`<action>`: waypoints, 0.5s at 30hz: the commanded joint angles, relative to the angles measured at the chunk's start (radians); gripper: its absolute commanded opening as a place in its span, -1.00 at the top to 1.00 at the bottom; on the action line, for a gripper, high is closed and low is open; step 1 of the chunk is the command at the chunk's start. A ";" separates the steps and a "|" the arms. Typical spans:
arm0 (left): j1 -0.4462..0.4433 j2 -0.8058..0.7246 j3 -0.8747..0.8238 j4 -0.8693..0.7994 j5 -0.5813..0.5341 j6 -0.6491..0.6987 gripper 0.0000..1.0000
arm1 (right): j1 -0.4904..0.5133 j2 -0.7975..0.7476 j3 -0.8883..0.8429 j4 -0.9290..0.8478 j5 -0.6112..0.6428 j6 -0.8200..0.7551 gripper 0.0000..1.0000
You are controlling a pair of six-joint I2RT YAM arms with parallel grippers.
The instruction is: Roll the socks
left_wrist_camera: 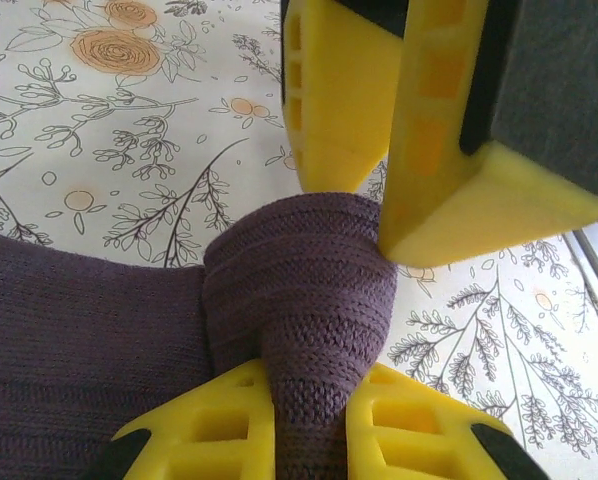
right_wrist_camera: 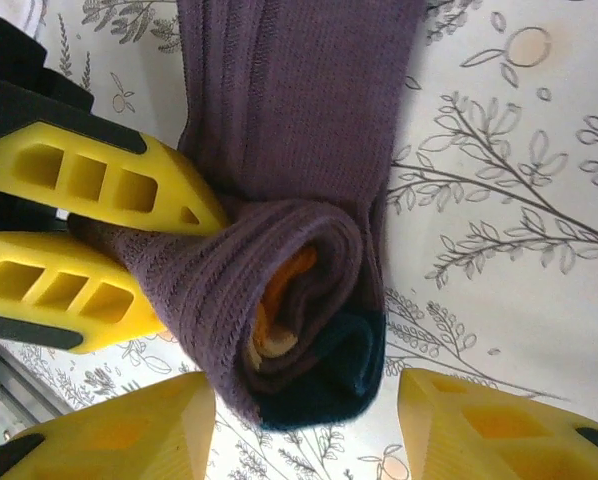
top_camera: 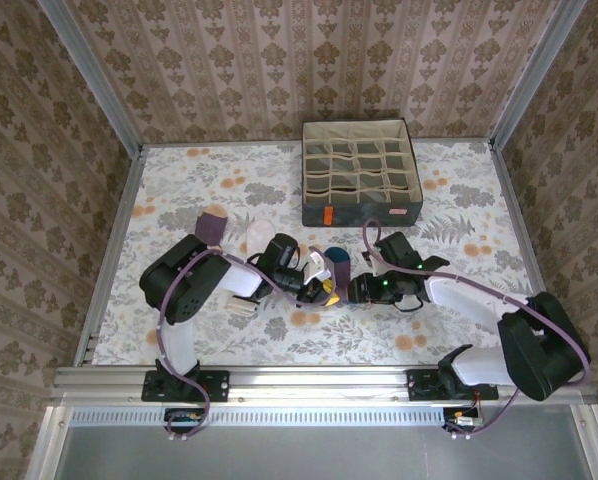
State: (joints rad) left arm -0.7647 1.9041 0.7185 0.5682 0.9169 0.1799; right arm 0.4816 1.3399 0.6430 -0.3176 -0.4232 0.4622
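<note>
The purple sock with an orange cuff and teal heel (right_wrist_camera: 299,300) lies partly rolled on the floral table, its open end facing the right wrist camera. My left gripper (left_wrist_camera: 309,430) is shut on a pinch of this sock's purple fabric at the side of the roll. My right gripper (right_wrist_camera: 304,440) is open, one finger on each side of the roll's teal end, with a gap on both sides. In the top view both grippers (top_camera: 317,287) (top_camera: 341,290) meet at this sock (top_camera: 336,268). A second purple sock with a tan heel (top_camera: 214,226) lies at the back left.
The grey fabric box with beige grid cells (top_camera: 362,172) stands at the back, right of centre. A white sock (top_camera: 242,305) lies partly under the left arm. Patterned walls enclose the table (top_camera: 459,330) on three sides.
</note>
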 commanded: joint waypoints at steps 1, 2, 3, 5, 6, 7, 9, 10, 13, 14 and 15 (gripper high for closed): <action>0.000 0.053 -0.010 -0.144 0.013 -0.048 1.00 | 0.000 0.031 0.046 0.058 -0.056 -0.052 -0.02; -0.001 0.055 -0.005 -0.155 0.014 -0.045 1.00 | 0.001 0.042 0.051 0.061 -0.062 -0.056 -0.02; -0.001 0.057 0.001 -0.165 0.014 -0.043 1.00 | 0.002 0.045 0.055 0.066 -0.067 -0.058 -0.03; 0.000 0.062 0.014 -0.188 0.016 -0.040 1.00 | 0.005 0.089 0.062 0.078 -0.079 -0.059 -0.01; 0.001 0.065 0.020 -0.196 0.016 -0.037 1.00 | 0.006 0.103 0.067 0.081 -0.082 -0.060 0.00; 0.000 0.065 0.026 -0.208 0.015 -0.031 1.00 | 0.008 0.122 0.071 0.081 -0.085 -0.060 0.04; 0.000 0.068 0.039 -0.229 0.015 -0.021 1.00 | 0.010 0.157 0.079 0.073 -0.084 -0.059 0.16; -0.001 0.069 0.046 -0.245 0.012 -0.011 1.00 | 0.009 0.177 0.083 0.064 -0.080 -0.056 0.24; -0.001 0.064 0.066 -0.290 -0.010 0.025 1.00 | 0.008 0.227 0.090 0.033 -0.056 -0.039 0.51; 0.000 0.059 0.070 -0.300 -0.027 0.040 1.00 | 0.008 0.239 0.090 0.023 -0.043 -0.030 0.60; 0.001 0.052 0.074 -0.304 -0.043 0.049 0.97 | 0.008 0.249 0.089 0.014 -0.033 -0.022 0.66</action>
State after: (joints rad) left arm -0.7582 1.9244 0.7967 0.4122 0.9394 0.1791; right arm 0.4812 1.5253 0.7399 -0.2516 -0.5129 0.4278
